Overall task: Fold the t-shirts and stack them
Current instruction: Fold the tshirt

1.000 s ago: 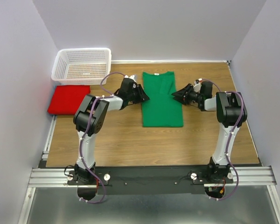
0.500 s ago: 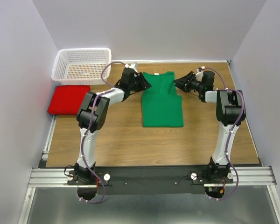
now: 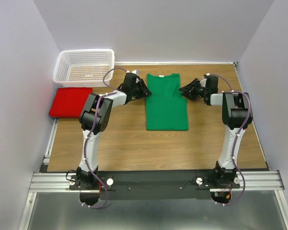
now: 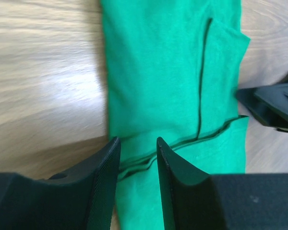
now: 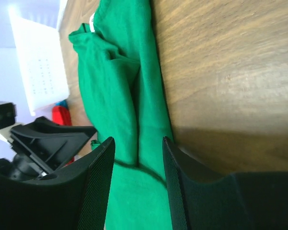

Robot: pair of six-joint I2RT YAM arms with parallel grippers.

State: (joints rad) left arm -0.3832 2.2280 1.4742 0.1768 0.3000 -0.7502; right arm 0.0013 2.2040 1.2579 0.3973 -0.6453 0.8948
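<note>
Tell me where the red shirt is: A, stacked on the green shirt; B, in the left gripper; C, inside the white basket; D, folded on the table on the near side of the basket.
D: the red shirt lies folded on the table just on the near side of the basket, well apart from the green shirt.

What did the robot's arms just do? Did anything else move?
Both arms slid from the middle of the green t-shirt toward its collar end. The left gripper and the right gripper are now open, one at each side edge of the shirt, and neither has closed on it. The green t-shirt, the folded red t-shirt and the white basket stayed where they were.
</note>
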